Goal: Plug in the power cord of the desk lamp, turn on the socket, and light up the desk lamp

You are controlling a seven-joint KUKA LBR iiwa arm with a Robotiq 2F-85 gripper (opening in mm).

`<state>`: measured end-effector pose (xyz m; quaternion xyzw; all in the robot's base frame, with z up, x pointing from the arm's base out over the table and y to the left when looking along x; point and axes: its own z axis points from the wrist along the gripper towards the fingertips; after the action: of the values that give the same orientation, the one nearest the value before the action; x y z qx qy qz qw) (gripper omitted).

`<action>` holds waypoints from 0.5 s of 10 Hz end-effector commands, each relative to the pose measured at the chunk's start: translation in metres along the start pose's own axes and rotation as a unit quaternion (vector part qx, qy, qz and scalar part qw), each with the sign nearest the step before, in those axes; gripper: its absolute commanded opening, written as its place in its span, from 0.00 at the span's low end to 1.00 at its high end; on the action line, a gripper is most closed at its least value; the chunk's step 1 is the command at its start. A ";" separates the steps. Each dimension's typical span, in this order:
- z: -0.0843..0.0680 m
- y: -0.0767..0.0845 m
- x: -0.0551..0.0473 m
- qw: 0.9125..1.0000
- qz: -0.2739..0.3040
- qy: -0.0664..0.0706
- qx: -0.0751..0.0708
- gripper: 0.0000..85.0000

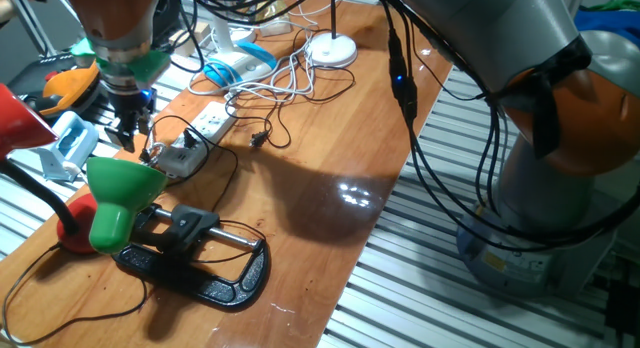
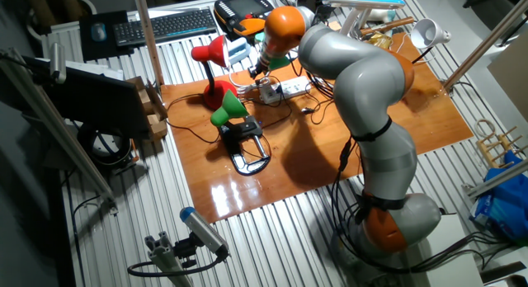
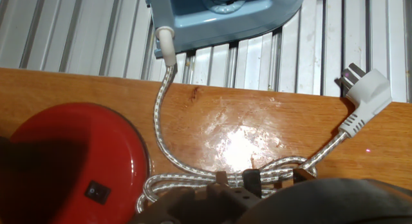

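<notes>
The socket (image 1: 210, 121) is a long white power strip lying on the wooden table, also seen from the other side (image 2: 286, 90). My gripper (image 1: 127, 126) hangs just left of its near end, a little above the table (image 2: 257, 72). Its dark fingers are part open. A green-shaded desk lamp (image 1: 122, 193) is held in a black clamp (image 1: 205, 260) in front of the strip. A small black plug (image 1: 260, 139) on a thin black cord lies loose on the wood right of the strip. In the hand view only a dark blur fills the bottom edge.
A red desk lamp (image 2: 211, 53) stands left of the strip; its round base (image 3: 77, 161) lies to the side of the hand. A blue iron (image 3: 222, 10) with braided cable (image 3: 166, 114) and white plug (image 3: 362, 95) lies beyond the table edge. White cables and a white lamp base (image 1: 331, 50) sit behind.
</notes>
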<state>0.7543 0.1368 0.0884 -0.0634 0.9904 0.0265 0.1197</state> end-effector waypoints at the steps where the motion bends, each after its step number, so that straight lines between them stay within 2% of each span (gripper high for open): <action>1: 0.001 0.001 0.000 1.000 0.001 0.002 0.001 0.60; 2: 0.005 0.002 0.002 1.000 0.001 0.000 0.003 0.60; 5: 0.018 0.003 0.007 1.000 0.004 -0.002 -0.004 0.60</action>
<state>0.7509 0.1395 0.0697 -0.0603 0.9903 0.0314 0.1215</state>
